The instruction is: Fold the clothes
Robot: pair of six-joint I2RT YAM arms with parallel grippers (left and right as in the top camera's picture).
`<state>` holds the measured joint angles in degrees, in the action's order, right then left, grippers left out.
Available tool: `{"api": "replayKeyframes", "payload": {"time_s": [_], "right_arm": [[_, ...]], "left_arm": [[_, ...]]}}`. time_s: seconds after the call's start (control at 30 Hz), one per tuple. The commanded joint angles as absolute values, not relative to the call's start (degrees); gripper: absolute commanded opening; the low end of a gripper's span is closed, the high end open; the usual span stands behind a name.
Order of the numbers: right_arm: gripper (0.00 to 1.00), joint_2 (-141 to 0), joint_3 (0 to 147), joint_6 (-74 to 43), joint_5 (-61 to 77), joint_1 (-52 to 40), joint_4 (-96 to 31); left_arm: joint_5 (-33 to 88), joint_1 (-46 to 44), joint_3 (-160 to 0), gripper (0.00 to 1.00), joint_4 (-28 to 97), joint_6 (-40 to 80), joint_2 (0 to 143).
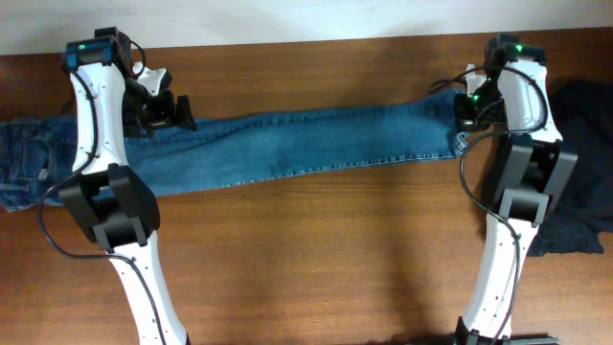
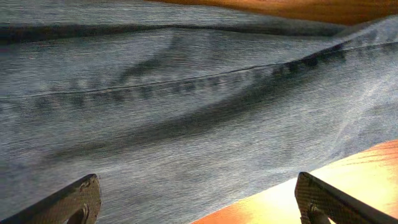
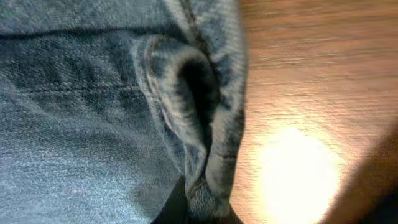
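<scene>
A pair of blue jeans (image 1: 306,149) lies stretched out across the wooden table, waist at the far left and leg hem at the right. My left gripper (image 1: 182,113) hovers over the upper leg near the waist. In the left wrist view its fingers (image 2: 198,186) are wide open over the denim (image 2: 186,112) and hold nothing. My right gripper (image 1: 466,110) is at the leg end. In the right wrist view it (image 3: 199,214) is shut on the bunched hem (image 3: 211,124) of the jeans.
A heap of dark clothes (image 1: 584,163) lies at the right edge, beside the right arm. Bare wooden tabletop (image 1: 335,259) spans the front half. The table's back edge meets a white wall just behind both arms.
</scene>
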<state>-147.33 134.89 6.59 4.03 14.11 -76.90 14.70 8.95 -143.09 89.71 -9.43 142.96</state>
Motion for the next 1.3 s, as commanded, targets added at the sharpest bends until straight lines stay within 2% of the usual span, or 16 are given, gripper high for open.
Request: {"api": "replayKeyframes", "payload": {"time_s": [0.0,0.17,0.4,0.9,1.17,1.27], "right_arm": [[0.04,-147.0,141.4,2.9,-1.6,17.1,-80.7],[0.04,-145.3,150.7,0.1,-8.9,17.3,-88.2],[0.04,-145.2,152.3,-0.6,-9.7,13.4,-92.7],[0.04,-144.9,154.7,-5.3,-9.5,-8.4,-95.7],[0.04,-145.0,153.4,-7.4,3.4,-10.1,-95.6],[0.09,-145.1,152.9,-7.4,5.5,-10.1,-96.0]], "left_arm": [[14.7,8.8,-142.7,0.99,89.7,-10.2,142.5],[14.8,8.8,-142.7,0.99,89.9,-10.1,142.5],[14.7,8.8,-142.7,0.99,90.3,-10.2,142.5],[14.7,8.8,-142.7,0.99,90.9,-10.2,142.5],[14.7,8.8,-142.7,0.99,91.2,-10.2,142.5],[14.7,8.8,-142.7,0.99,91.4,-10.2,142.5]]}}
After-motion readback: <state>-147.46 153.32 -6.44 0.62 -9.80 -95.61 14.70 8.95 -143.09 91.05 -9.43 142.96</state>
